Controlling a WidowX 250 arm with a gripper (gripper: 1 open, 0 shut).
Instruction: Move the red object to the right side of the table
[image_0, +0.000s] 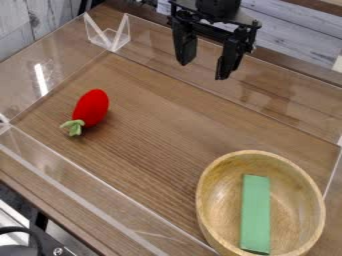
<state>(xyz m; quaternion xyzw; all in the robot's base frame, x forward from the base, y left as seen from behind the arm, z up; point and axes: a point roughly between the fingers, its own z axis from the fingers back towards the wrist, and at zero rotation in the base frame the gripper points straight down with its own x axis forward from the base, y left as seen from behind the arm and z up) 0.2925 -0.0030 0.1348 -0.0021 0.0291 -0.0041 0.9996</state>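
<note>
The red object, a small strawberry-like toy with a green stem end at its lower left, lies on the left half of the brown wood-grain table. My black gripper hangs over the far middle of the table, pointing down, well up and to the right of the red object and apart from it. Its fingers stand open with nothing between them.
A round light wooden bowl sits at the near right corner with a flat green rectangular block lying in it. Low clear acrylic walls edge the table. A clear folded piece stands at the far left.
</note>
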